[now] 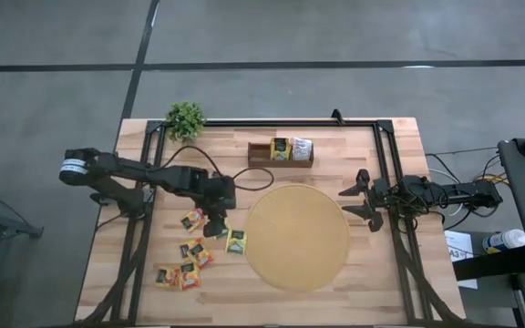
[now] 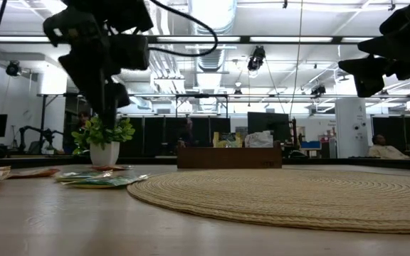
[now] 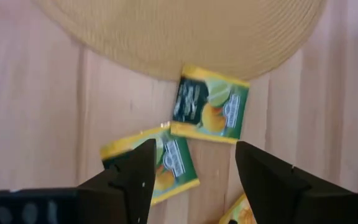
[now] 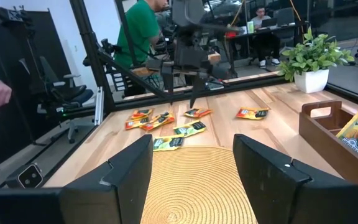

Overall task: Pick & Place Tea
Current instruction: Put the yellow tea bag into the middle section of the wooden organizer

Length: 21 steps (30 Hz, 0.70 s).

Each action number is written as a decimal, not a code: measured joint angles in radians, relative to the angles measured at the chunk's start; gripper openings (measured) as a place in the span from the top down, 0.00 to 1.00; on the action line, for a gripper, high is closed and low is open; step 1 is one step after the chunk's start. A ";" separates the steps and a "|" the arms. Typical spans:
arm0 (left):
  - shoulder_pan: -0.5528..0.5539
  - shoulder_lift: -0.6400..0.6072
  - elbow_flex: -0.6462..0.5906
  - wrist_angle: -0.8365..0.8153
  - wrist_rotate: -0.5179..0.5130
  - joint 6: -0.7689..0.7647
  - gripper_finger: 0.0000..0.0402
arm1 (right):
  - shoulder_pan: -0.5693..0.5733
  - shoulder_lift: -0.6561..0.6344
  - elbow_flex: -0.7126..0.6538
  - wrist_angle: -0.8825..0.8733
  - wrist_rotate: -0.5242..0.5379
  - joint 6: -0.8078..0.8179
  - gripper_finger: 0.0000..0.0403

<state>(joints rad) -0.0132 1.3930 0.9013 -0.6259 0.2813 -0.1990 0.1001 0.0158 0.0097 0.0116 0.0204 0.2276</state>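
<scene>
While left hand (image 1: pixel 217 226) is hovering over scattered tea sachets (image 1: pixel 190 260) on table (image 1: pixel 390 273), you're wanting straight descent, fingers straddling one sachet (image 3: pixel 210 111) beside round mat (image 1: pixel 297 237). Fingers standing apart, gripping nothing. Two sachets sitting in wooden tray (image 1: pixel 281 159). Right hand (image 1: pixel 358 202) waiting by mat's far edge, fingers spread, empty.

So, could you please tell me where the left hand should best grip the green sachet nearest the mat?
Probably from straight above, across its two opposite edges: the green sachet lies flat beside the mat, and the left hand is open above it.
</scene>
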 joint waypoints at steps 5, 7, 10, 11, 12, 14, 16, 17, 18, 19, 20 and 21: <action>-0.016 0.000 -0.059 0.054 -0.011 -0.074 0.47 | 0.000 0.000 0.000 0.000 0.000 0.000 0.45; -0.021 0.000 -0.077 0.080 -0.014 -0.085 0.47 | 0.000 0.000 0.000 0.000 0.000 0.000 0.45; -0.028 0.000 -0.102 0.115 -0.014 -0.109 0.47 | 0.000 0.000 0.000 0.000 0.000 0.000 0.45; -0.030 0.000 -0.112 0.129 -0.014 -0.121 0.47 | 0.000 0.000 0.000 0.000 0.000 0.000 0.45; -0.034 0.000 -0.123 0.143 -0.014 -0.135 0.47 | 0.000 0.000 0.000 0.000 0.000 0.000 0.45; -0.042 0.000 -0.145 0.165 -0.026 -0.154 0.47 | 0.000 0.000 0.000 0.000 0.000 0.000 0.45; -0.051 0.000 -0.172 0.190 -0.047 -0.185 0.47 | 0.000 0.000 0.000 0.000 0.000 0.000 0.45; -0.054 0.000 -0.188 0.206 -0.056 -0.199 0.47 | 0.000 0.000 0.000 0.000 0.000 0.000 0.45; -0.057 0.000 -0.203 0.222 -0.058 -0.215 0.47 | 0.000 0.000 0.000 0.000 0.000 0.000 0.45; -0.058 0.004 -0.220 0.244 -0.064 -0.224 0.47 | 0.000 0.000 0.000 0.000 0.000 0.000 0.45; -0.058 0.011 -0.235 0.271 -0.064 -0.237 0.47 | 0.000 0.000 0.000 0.000 0.000 0.000 0.45; -0.058 0.017 -0.252 0.298 -0.067 -0.248 0.47 | 0.000 0.000 0.000 0.000 0.000 0.000 0.45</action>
<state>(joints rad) -0.0715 1.4104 0.6496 -0.3277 0.2146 -0.4472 0.0999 0.0154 0.0093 0.0115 0.0204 0.2272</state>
